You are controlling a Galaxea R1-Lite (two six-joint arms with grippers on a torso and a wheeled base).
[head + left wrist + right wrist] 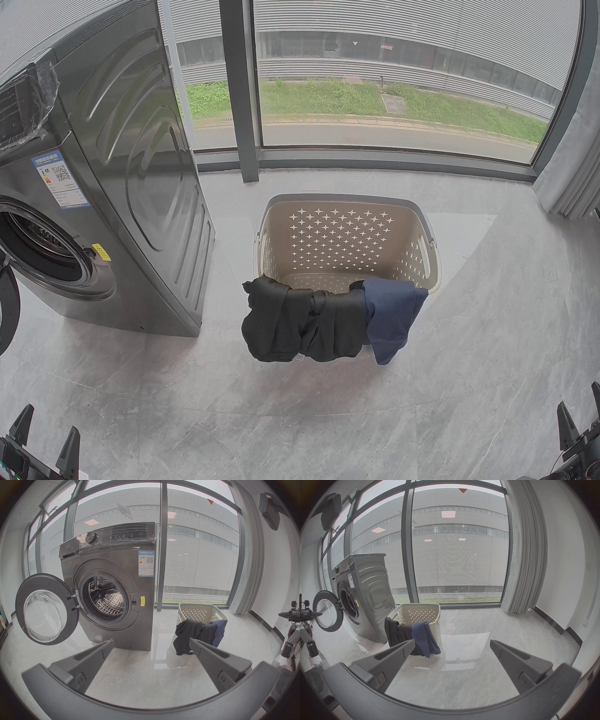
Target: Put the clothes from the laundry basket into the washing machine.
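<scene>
Clothes: black garment [300, 322] + blue garment [390, 315] hang side by side over near rim of laundry basket [347, 200], black on the machine side, blue on the other. Both drape down the outer wall; can't tell if the lower ends touch the floor [312, 412]. Basket upright on floor in front of window [400, 75], just beside washing machine [150, 187], which stands to robot's left. Machine door [43, 616] swung wide open, drum [107, 597] exposed. Curtain [572, 169] at far right. L gripper [49, 431] low at near left, jaws released, wide apart, holding nothing. R gripper [580, 409] low at near right, jaws also released, holding nothing. Both well apart from basket + clothes.
</scene>
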